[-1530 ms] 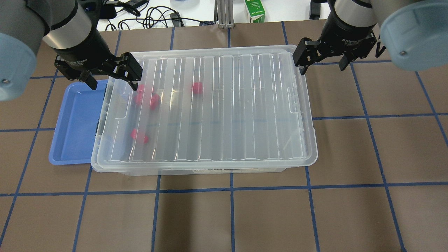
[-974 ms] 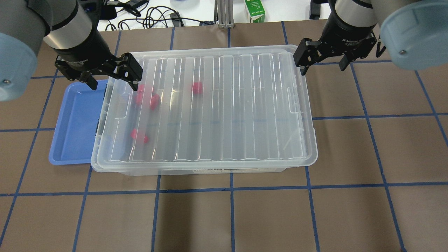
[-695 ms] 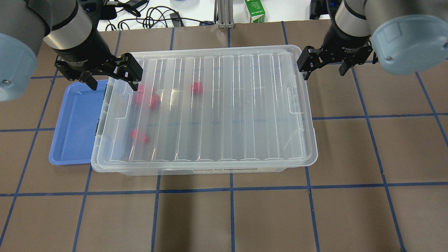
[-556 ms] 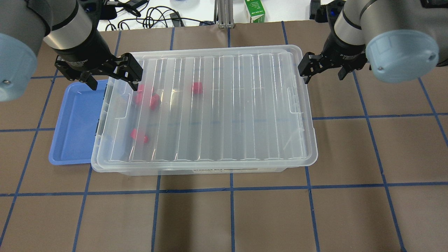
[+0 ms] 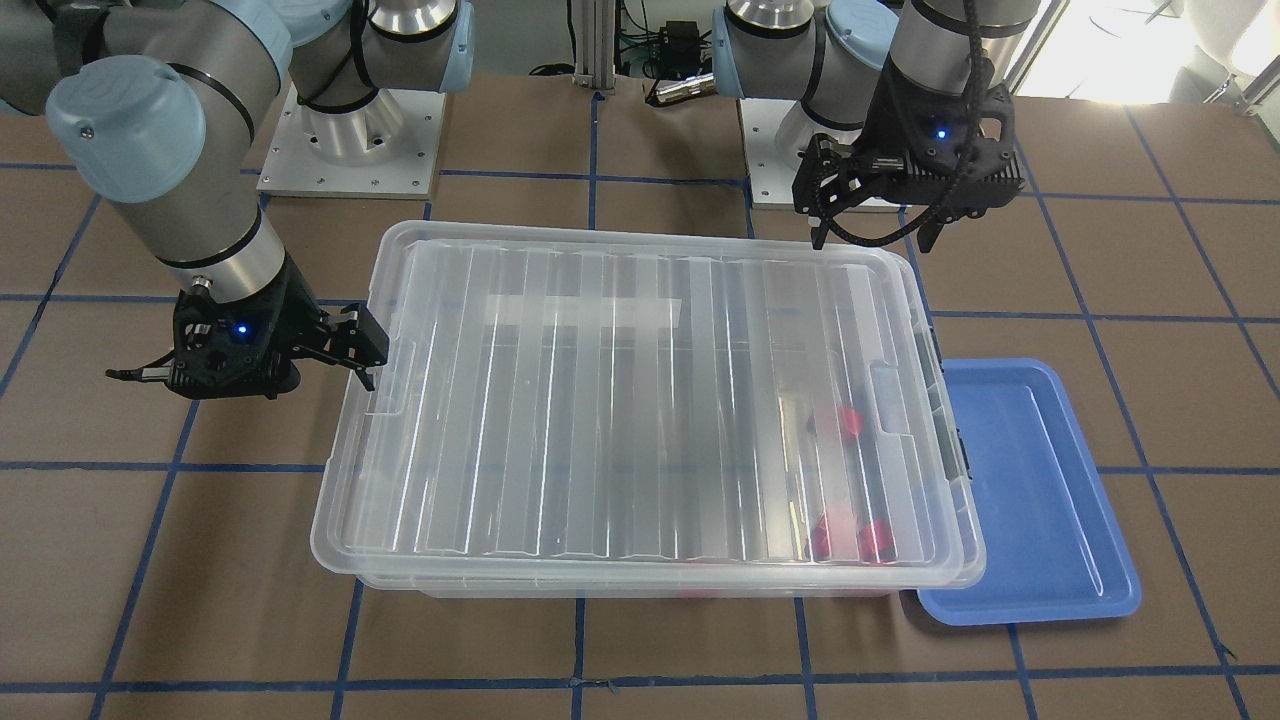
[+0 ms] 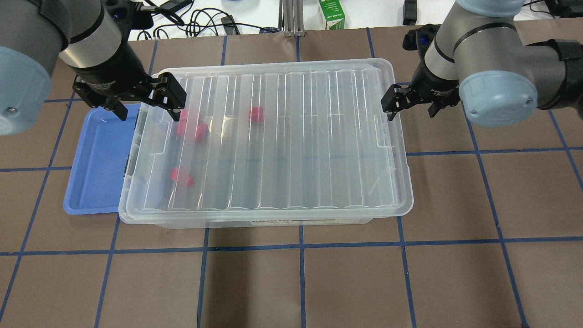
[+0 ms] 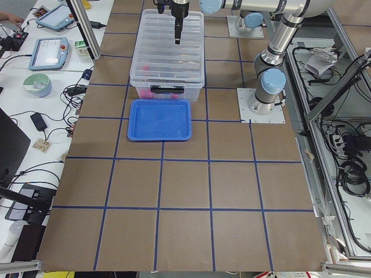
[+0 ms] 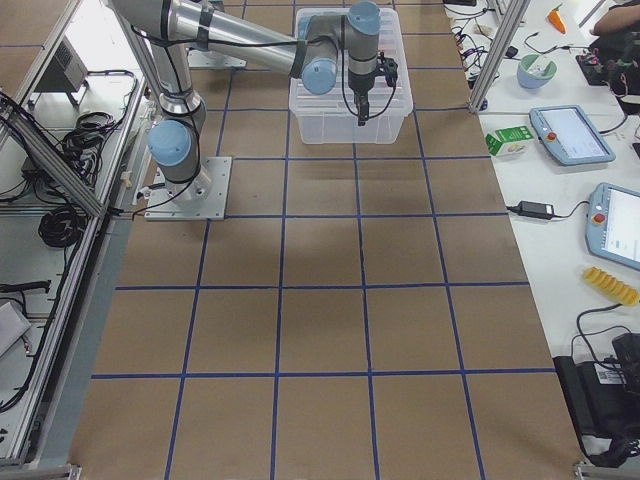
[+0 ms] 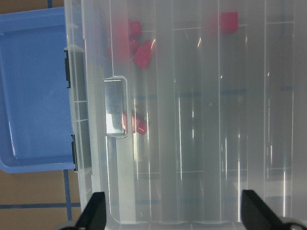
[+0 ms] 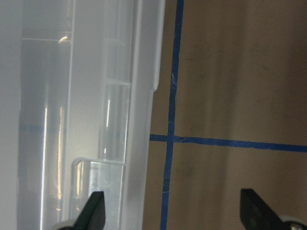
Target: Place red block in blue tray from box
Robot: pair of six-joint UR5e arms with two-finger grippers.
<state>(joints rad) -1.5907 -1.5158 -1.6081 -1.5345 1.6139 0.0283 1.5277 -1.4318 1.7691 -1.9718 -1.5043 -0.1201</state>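
1. Toward the table's left edge, inside the clear box (image 6: 218, 223), the red blocks are seen through the ribbed lid (image 6: 319, 150). A cluster (image 6: 193, 128) and a pair (image 6: 181, 176) lie at the box's left end, and a lone red block (image 6: 256, 114) sits nearer the middle.
2. The box's long axis is laid left to right. Its block-bearing end is set against the blue tray (image 6: 98, 155), which lies between the box and the left edge.
3. The left gripper (image 6: 149, 114) is held spread above the box's far left corner, with the cluster just beside one finger. The left arm is judged much the nearer.
4. The right gripper (image 6: 410, 114) is held spread at the box's right end, one finger over the lid rim and the other over bare table, well apart from the blocks.
5. The lid stands in the way and is judged to need lifting first. Whether the grey latch (image 9: 67, 67) is fastened cannot be told.
6. A green carton (image 6: 331, 14) and cables (image 6: 200, 20) lie at the far edge.
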